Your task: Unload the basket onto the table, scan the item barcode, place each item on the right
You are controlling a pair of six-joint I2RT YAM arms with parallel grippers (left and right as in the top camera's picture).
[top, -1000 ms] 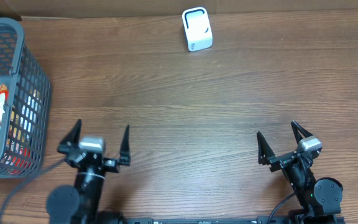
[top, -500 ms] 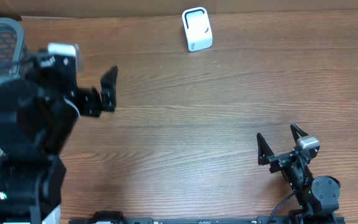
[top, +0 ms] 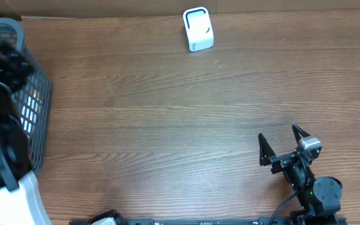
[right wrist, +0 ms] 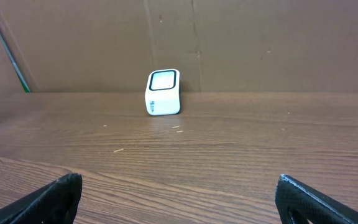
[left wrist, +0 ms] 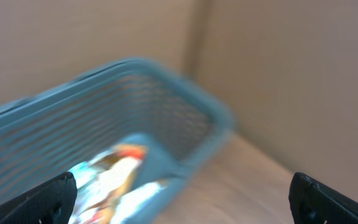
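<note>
Two tools, both with jaws spread wide and empty; the left tool [left wrist: 182, 199] hangs over the basket [top: 39, 87] at the left edge of the counter [top: 167, 112], where the packets [left wrist: 114, 171] lie heaped, ahead of and below its jaws, slightly to the left; blur hides any packet's long axis; the right tool [top: 278, 132] sits at the near right, well apart from the basket; the scanner [top: 198, 29] stands at the far middle; the left arm is plainly nearer for the pick.
</note>
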